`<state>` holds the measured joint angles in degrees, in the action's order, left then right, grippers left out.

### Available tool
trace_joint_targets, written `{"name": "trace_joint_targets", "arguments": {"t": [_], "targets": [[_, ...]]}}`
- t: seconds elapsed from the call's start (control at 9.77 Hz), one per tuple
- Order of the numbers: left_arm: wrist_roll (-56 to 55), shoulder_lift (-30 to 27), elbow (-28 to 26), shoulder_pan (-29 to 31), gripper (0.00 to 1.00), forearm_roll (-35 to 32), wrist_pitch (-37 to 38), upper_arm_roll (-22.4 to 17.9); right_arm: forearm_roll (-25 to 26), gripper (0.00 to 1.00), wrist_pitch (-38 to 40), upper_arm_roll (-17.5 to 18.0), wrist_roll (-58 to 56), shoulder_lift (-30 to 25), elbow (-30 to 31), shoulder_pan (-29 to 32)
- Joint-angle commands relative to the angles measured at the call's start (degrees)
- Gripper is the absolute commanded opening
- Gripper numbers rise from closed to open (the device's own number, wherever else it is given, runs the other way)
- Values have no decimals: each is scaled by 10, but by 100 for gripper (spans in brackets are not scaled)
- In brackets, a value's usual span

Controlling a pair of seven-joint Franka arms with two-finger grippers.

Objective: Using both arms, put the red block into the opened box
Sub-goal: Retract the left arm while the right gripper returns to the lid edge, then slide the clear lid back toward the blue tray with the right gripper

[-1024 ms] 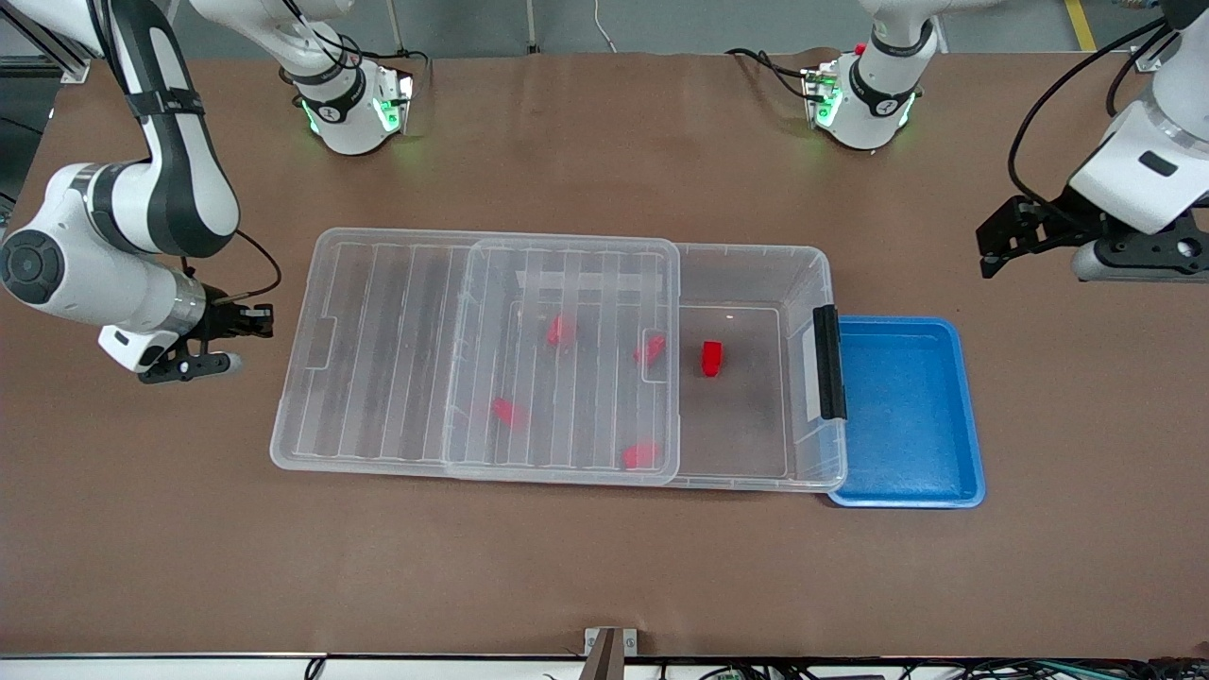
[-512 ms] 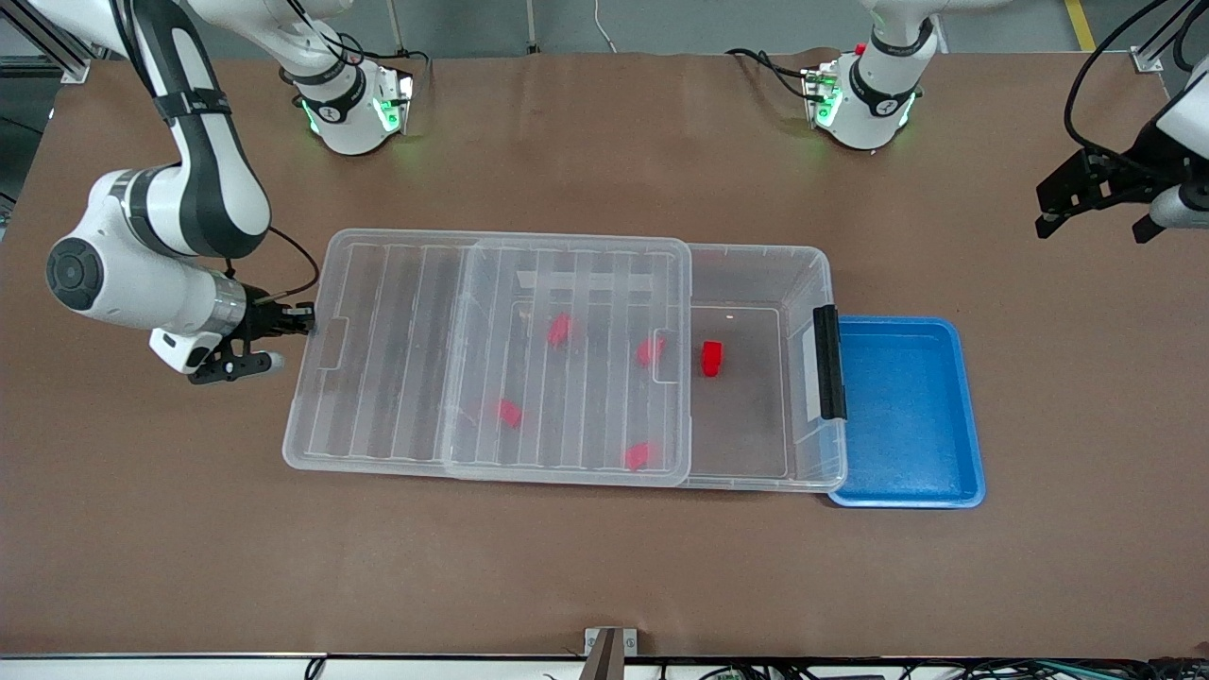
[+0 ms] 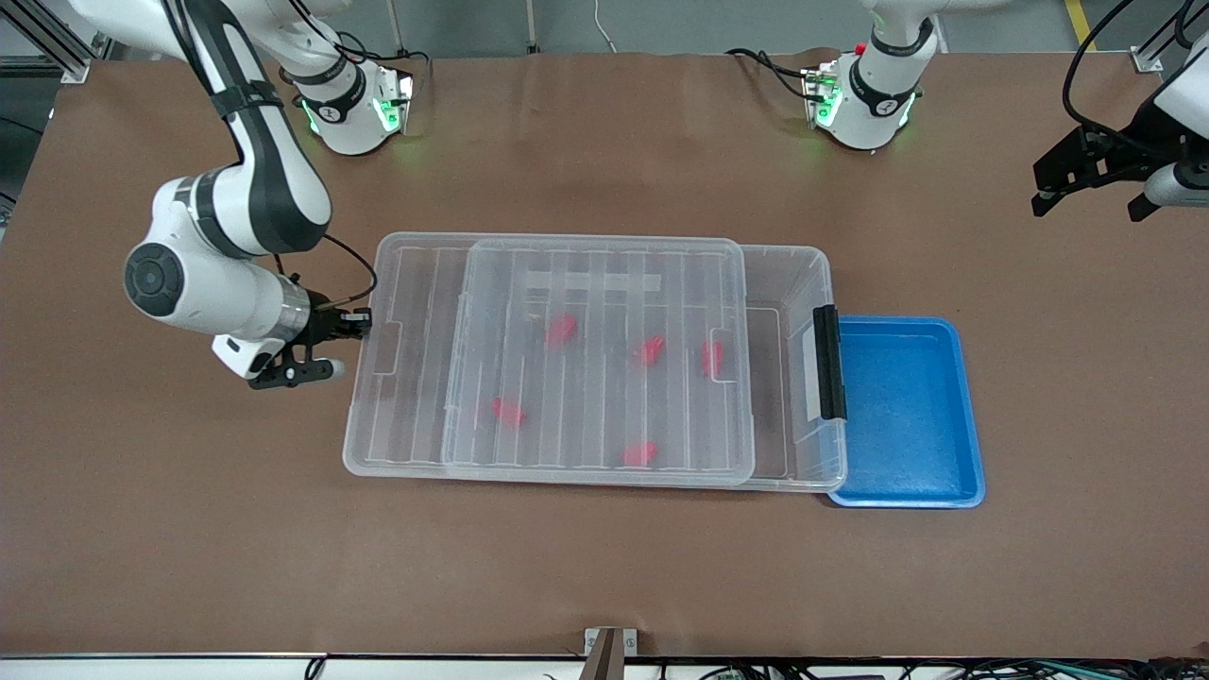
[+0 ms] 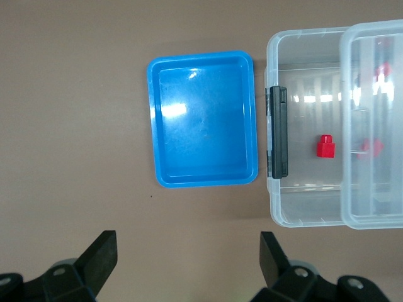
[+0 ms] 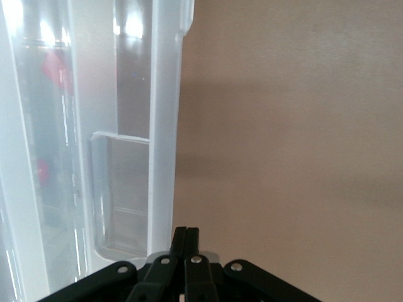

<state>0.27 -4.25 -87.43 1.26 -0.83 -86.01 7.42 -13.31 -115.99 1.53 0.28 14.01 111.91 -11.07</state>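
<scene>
The clear box point(image 3: 833, 283) lies mid-table, its black latch point(image 3: 828, 364) facing the left arm's end. Its ribbed lid point(image 3: 406, 397) covers most of it and overhangs toward the right arm's end. Several red blocks lie inside, seen through the lid, such as one red block point(image 3: 561, 330) and another point(image 3: 711, 357) under the lid's edge. My right gripper point(image 3: 359, 324) is shut, its tip against the lid's short end point(image 5: 165, 126). My left gripper point(image 3: 1086, 179) hangs open and empty over bare table at the left arm's end; its view shows box point(image 4: 302, 207), latch point(image 4: 278, 141) and a red block point(image 4: 325, 146).
A blue tray point(image 3: 907, 491) with nothing in it sits against the latch end of the box, toward the left arm's end; the left wrist view shows this blue tray point(image 4: 204, 119) too. Brown table surrounds everything. The arm bases stand along the table's back edge.
The right gripper has pushed the lid toward the left arm's end, leaving only a narrow strip of the box uncovered. The left gripper drew away toward the table's edge, then held still.
</scene>
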Motion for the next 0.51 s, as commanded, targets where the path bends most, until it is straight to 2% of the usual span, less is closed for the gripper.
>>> {"name": "trace_joint_targets", "arguments": {"t": [0.0, 0.41], "targets": [[11, -2, -19, -7, 100, 8, 24, -7, -11, 0, 2, 27, 42, 20, -26, 2], [11, -5, -17, -5, 100, 8, 37, -7, -11, 0, 2, 41, 86, 39, -60, -14]]}}
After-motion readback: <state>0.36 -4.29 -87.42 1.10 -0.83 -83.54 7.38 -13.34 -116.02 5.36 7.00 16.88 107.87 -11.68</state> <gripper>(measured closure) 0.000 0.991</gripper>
